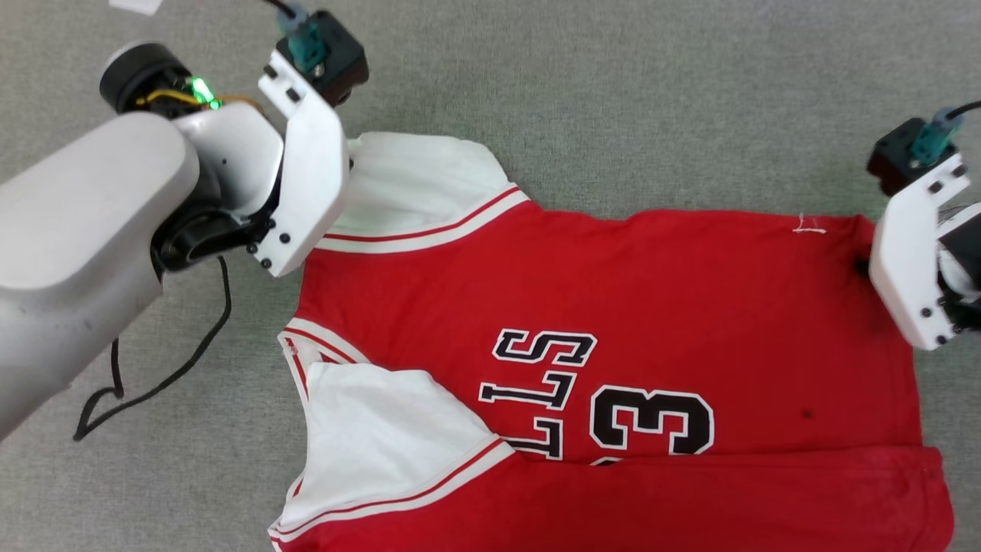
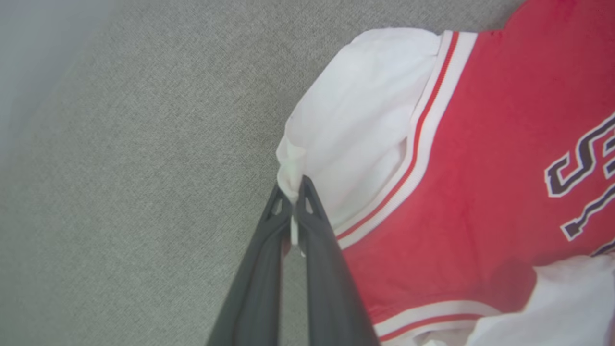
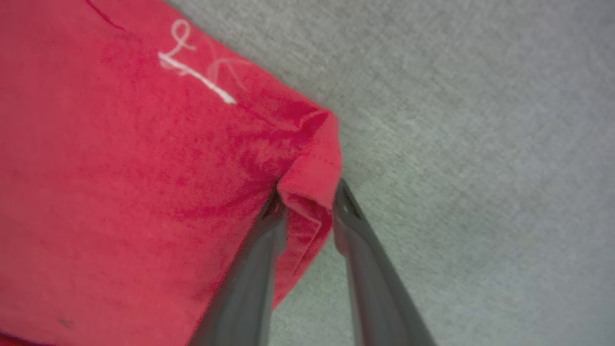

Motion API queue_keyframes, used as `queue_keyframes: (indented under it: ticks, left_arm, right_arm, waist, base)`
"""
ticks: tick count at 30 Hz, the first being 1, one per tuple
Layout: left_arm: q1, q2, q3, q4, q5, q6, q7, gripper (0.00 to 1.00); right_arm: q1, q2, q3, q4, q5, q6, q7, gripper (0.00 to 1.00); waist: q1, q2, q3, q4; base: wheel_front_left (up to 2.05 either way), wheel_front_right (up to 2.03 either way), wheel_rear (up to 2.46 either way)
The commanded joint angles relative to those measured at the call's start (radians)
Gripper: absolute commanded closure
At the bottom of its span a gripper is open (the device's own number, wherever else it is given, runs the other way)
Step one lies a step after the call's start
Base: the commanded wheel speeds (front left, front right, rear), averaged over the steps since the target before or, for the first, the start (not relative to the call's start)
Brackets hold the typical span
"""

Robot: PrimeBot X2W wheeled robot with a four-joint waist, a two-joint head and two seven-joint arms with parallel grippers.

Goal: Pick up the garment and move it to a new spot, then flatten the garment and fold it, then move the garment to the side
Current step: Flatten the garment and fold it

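While the garment (image 1: 613, 284) lies spread on the grey surface (image 1: 613, 92), collar to the left and hem to the right, the left gripper (image 2: 292, 192) is clenched on the edge of the far-left white sleeve (image 2: 355, 120). At the far right, the right gripper (image 3: 307, 192) straddles the red hem corner (image 3: 312, 158), jaws apart, with the cloth loose between them.

You have one shirt (image 1: 613, 291), two grippers, the left gripper (image 2: 291, 192) and the right gripper (image 3: 307, 192), and one black cable (image 1: 228, 295) by the grey surface's (image 1: 613, 77) left edge.
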Motion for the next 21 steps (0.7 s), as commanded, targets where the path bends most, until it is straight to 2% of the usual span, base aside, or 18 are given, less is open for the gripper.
queue_keyframes:
  ticks: [1, 5, 10, 21]
  left_arm:
    - [0.03, 0.005, -0.002, 0.014, -0.011, 0.001, -0.026, 1.0]
    - [0.072, 0.007, -0.003, 0.031, -0.025, 0.001, -0.07, 1.0]
    - [0.121, 0.022, -0.005, 0.008, -0.029, 0.001, -0.113, 1.0]
    - [0.273, 0.086, -0.007, -0.085, 0.0, 0.003, -0.156, 1.0]
  right_arm:
    - [0.042, 0.038, 0.034, 0.029, 0.011, 0.0, -0.054, 1.0]
    - [0.046, 0.041, 0.046, 0.038, 0.024, 0.0, -0.165, 1.0]
    - [0.075, 0.014, 0.069, 0.04, 0.037, 0.0, -0.293, 1.0]
    - [0.211, -0.043, 0.081, 0.0, 0.072, 0.0, -0.454, 1.0]
  waist:
    - [0.0001, 0.0, -0.032, -0.011]
    - [0.0001, 0.0, -0.101, -0.02]
    - [0.0001, 0.0, -0.188, -0.022]
    - [0.0001, 0.0, -0.332, -0.013]
  base:
    - [0.0, 0.0, 0.0]
    - [0.0, 0.0, 0.0]
    - [0.0, 0.0, 0.0]
    - [0.0, 0.0, 0.0]
